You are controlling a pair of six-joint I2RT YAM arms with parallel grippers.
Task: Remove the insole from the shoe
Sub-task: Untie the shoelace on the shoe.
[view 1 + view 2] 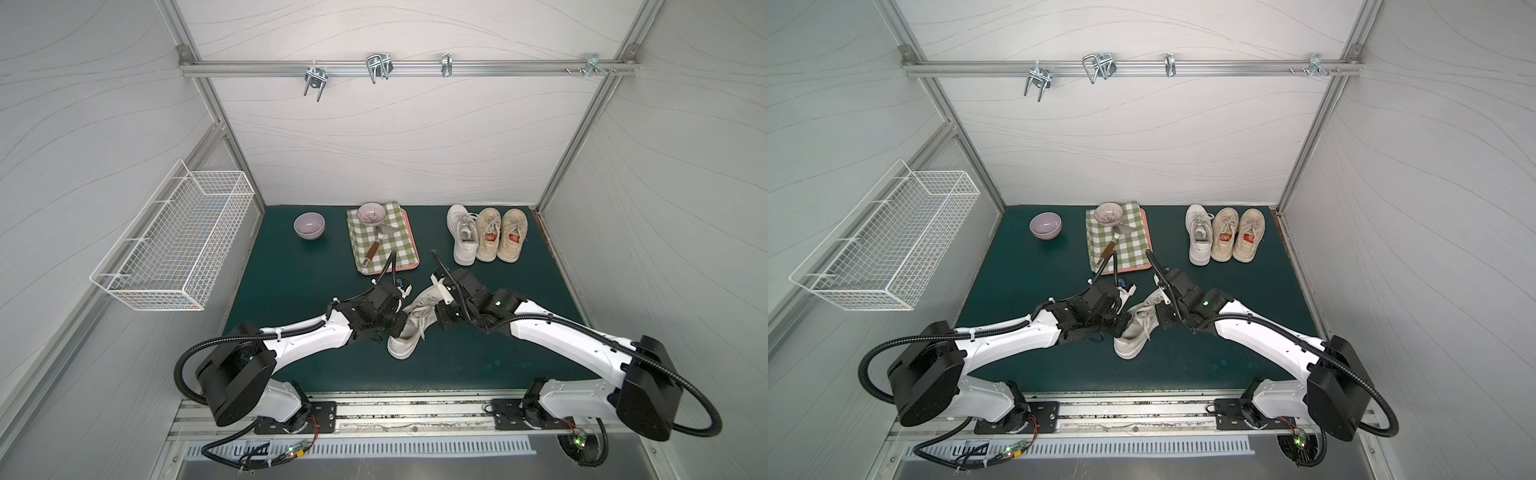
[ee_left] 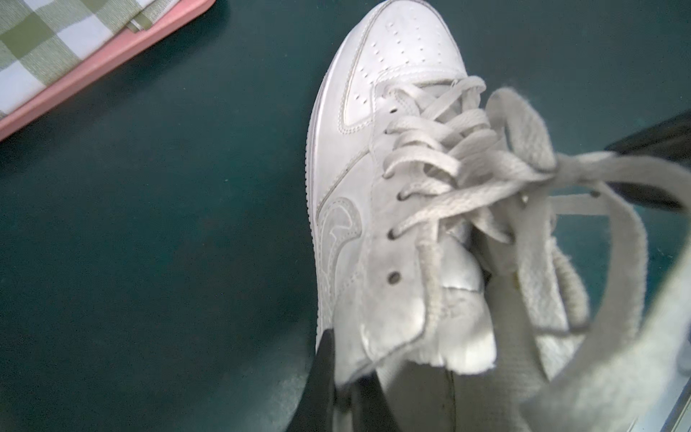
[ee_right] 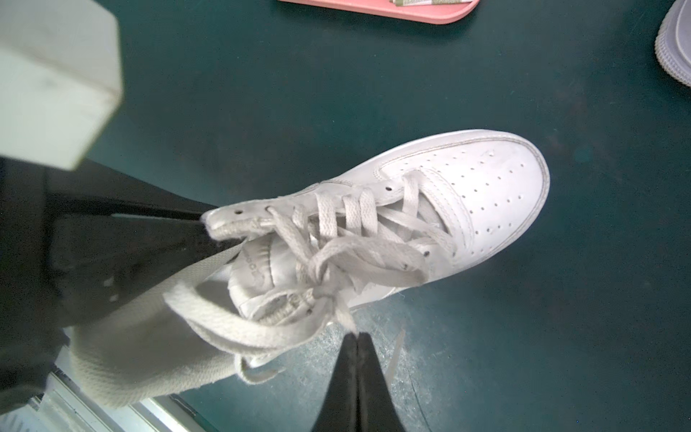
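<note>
A white lace-up shoe [image 1: 409, 332] [image 1: 1136, 336] lies mid-table, heel toward the front edge. My left gripper [image 2: 344, 377] [image 1: 397, 328] is shut on the eyelet flap at the side of the shoe's [image 2: 392, 149] opening. My right gripper [image 3: 357, 336] [image 1: 437, 316] is shut, pinching a shoelace [image 3: 336, 295] of the shoe [image 3: 467, 194] at its tip. The right fingers [image 2: 650, 142] show black beside the lace knot. Tongue and laces cover the opening, so the insole is hidden.
Three more shoes [image 1: 488, 235] stand in a row at the back right. A pink tray [image 1: 411, 249] holds a green checked cloth, a bowl and a spatula [image 1: 376, 245]. A lilac bowl [image 1: 308, 225] sits back left. A wire basket [image 1: 178, 245] hangs on the left wall.
</note>
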